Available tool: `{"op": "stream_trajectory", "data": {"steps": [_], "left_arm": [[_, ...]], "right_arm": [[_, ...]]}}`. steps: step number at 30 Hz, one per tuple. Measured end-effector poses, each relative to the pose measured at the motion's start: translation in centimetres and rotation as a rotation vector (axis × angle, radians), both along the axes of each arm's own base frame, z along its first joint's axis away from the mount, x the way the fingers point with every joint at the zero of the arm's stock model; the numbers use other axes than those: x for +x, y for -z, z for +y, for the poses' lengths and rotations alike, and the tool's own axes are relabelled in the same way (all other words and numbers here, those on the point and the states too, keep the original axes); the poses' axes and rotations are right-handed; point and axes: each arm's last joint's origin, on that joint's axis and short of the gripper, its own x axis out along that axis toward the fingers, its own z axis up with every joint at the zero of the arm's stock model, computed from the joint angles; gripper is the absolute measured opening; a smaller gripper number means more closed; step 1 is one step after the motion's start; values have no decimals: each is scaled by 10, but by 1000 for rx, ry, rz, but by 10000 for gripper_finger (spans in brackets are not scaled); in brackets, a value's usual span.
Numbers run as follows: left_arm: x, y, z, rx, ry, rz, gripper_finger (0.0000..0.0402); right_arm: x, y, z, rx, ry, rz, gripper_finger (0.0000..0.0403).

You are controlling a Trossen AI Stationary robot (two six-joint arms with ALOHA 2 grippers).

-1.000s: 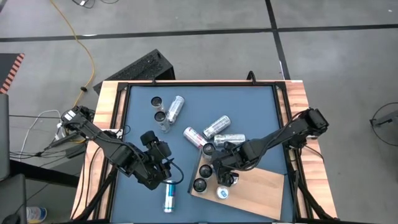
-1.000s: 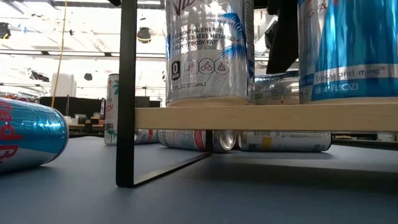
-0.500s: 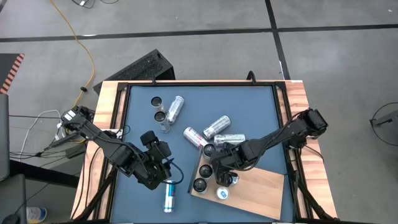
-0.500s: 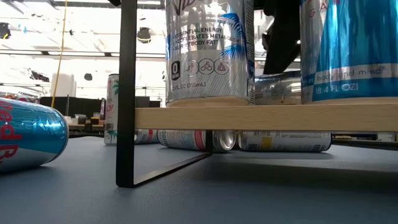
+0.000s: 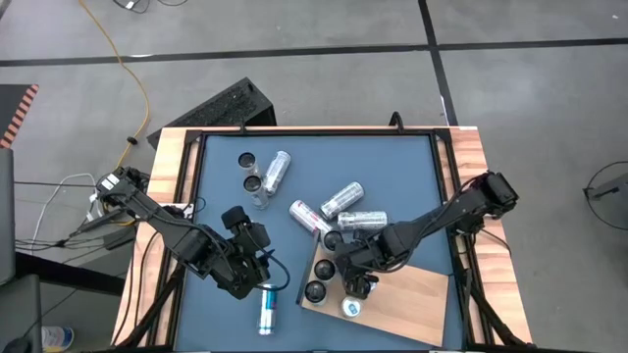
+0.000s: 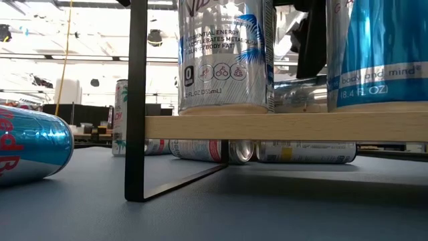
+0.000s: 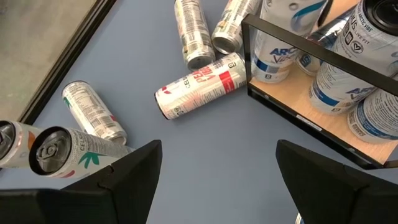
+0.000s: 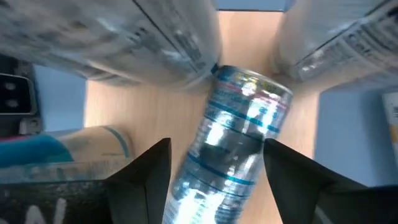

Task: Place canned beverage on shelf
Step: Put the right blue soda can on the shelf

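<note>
Because the shelf (image 5: 412,299) in the lower middle of the high view already carries cans, I have the right gripper (image 8: 214,186) over its left end, fingers around a silver-blue can (image 8: 239,140) — closing, not clearly clamped. The left gripper (image 5: 257,270), lower left, waits with fingers spread — nothing between them.

Several cans (image 5: 316,291) upright on shelf (image 5: 412,299), apparently, others (image 5: 341,199) lying on tabletop (image 5: 373,167) behind

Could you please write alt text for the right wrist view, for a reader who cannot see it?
The right gripper has a silver-and-blue can between its two dark fingers, tilted over the light wooden shelf. Other cans crowd the shelf around it, blurred by closeness.
</note>
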Motion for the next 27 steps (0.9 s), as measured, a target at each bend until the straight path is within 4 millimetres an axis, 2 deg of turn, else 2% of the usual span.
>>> {"op": "stream_trajectory", "data": {"steps": [6,14,19,27], "left_arm": [[0,0,0,0,-1,-1,303],[0,0,0,6,1,-1,303],[0,0,0,14,5,0,303],[0,0,0,13,5,-2,303]], "right_arm": [[-9,-13,-2,-10,24,-20,228],[-19,-17,2,-22,64,7,228],[-17,-18,6,-30,55,-37,228],[-14,-18,1,-43,49,-50,228]]}}
